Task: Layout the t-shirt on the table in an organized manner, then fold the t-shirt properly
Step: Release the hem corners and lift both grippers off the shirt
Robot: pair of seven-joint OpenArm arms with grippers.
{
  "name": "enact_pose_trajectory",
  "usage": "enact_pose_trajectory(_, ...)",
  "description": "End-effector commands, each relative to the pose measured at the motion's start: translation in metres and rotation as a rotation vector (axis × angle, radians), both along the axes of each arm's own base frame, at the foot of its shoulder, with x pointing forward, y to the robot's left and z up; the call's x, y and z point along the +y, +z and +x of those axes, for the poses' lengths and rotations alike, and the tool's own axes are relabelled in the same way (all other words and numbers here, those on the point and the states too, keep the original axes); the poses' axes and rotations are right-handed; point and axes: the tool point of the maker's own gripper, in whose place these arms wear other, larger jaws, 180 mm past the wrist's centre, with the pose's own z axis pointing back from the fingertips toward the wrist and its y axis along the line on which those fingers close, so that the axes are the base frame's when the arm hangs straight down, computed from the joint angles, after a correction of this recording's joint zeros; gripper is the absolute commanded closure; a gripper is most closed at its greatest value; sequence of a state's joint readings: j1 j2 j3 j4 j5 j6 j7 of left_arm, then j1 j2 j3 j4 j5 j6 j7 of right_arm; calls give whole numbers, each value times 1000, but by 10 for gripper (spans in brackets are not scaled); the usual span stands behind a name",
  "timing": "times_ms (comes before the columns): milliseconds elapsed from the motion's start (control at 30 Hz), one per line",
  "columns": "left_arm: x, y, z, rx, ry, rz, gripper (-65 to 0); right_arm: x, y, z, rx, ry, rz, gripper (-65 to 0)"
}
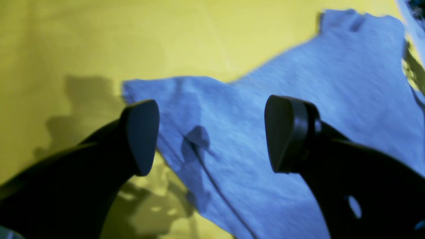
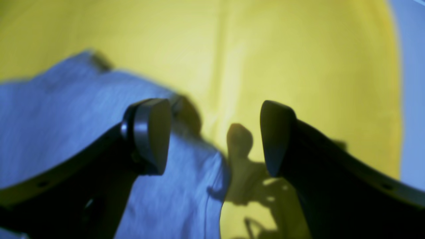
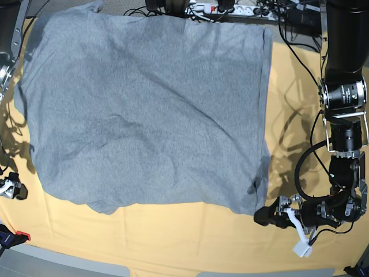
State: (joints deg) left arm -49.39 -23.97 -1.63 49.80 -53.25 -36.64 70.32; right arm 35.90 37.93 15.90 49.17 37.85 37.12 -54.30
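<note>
Jaws blurred; t-shirt (image 3: pixel 144 109) cut off above.

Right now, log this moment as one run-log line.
t-shirt: spread flat on table | left gripper: open, empty | right gripper: open, empty | fold: not started

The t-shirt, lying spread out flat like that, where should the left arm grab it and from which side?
Probably the near corner of the t-shirt, at its hem edge by the left gripper. That edge lies free on the table, slightly wrinkled, so open jaws could slide in low from the outer side and pinch it.
</note>
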Motion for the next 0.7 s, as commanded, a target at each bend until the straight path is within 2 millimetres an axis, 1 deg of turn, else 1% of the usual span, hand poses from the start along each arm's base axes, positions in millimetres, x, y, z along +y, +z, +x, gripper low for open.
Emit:
enact_pose_trajectory(0,1,26,5,-60,-7,-39,-494,-5,26,6,-61,8,2,-432)
enact_pose_trajectory(100,3,16,-7,-17,-30,-72,-494,2,20,-3,-45,50,49,-432)
enact_pose_trajectory(300,23,-6,-29,41,-7,-119,-494,-2,4,-30,0,46,129,-432)
enact_pose_trajectory(400,27,-12,-45,60,-44,-143,-494,-1,3,-46,-6,48,173,-428)
enact_pose_trajectory(433,27,-14,-50,78,-60,-154,-494,-2,3,-52,-11,45,179,-414)
enact_pose_trajectory(467,26,-15,-55,92,-75,-173,-494,-3,5,-58,-19,46,183,-401)
enact_pose_trajectory(600,21,-1,-60,68,-85,-299,-494,0,14,-86,-44,74,171,-400)
enact_pose_trajectory(667,21,-3,-62,73,-83,-303,-494,5,17,-101,-42,103,153,-400)
